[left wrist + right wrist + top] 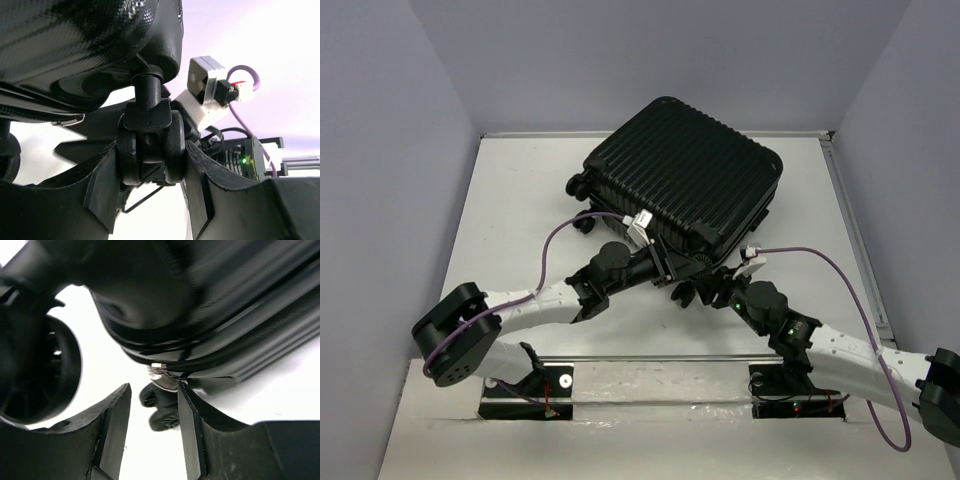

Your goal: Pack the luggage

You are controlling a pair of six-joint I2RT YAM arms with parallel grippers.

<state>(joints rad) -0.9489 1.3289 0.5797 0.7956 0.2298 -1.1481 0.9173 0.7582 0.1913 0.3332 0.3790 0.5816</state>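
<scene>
Lying closed toward the far side of the table (pixel 520 200), the luggage (pixel 690 180) sat skewed, with one wheeled corner turned toward both arms, and that corner was where they had gathered. The left gripper (pixel 152 150) was clamped on a caster wheel (pixel 131 155). Its two fingers (pixel 102 180) pressed the wheel's opposite faces just below the stem that ran up into the shell. That hold looked meant to anchor the case, since a suitcase on free-rolling wheels would likely skate away under any tug on it. The right gripper (pixel 154 390) stood with its jaws apart and nothing between them, its tips raised to the seam where the two shell halves met. A small silvery zipper pull (pixel 159 371) hung there, just above the gap and nearer the right-hand finger. This arm seemed to be lining up on the pull while its partner braced the case. Whether the zip was about to be opened or closed could not be read from the seam. The lining and any contents were hidden.
</scene>
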